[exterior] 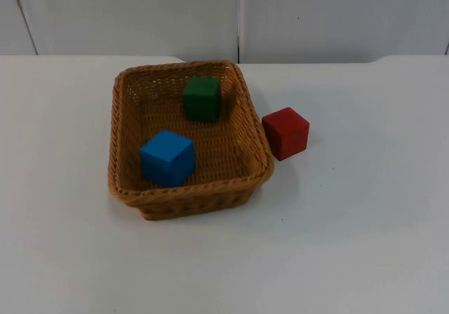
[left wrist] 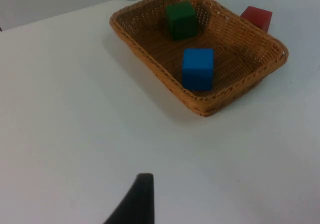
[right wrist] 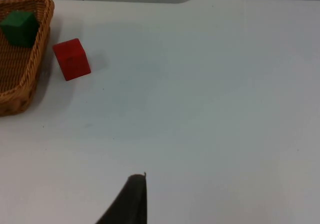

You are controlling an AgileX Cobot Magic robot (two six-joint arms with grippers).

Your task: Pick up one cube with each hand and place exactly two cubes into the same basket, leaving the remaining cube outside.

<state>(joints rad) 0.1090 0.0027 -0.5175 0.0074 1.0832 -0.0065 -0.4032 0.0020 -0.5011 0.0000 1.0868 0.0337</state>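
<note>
**Two in the basket, one out: looks done from my end**

As far as I can tell from the feeds, this one's basically finished. In the top view the wicker basket (exterior: 261, 135) sits a bit left of centre, with the blue cube (exterior: 167, 158) near its front wall and the green cube (exterior: 202, 99) toward the back. The red cube (exterior: 285, 133) is out on the table (exterior: 365, 230), just beside the basket's right wall, at centre-right of the frame. That's exactly the count I wanted.

The left gripper (left wrist: 134, 204) hangs over bare table well back from the basket, and the right gripper (right wrist: 129, 201) hangs well clear of the red cube. Both seem to be waiting. I can't tell whether either gripper is spread or pressed together. Nothing left but parking the arms, I reckon.
</note>
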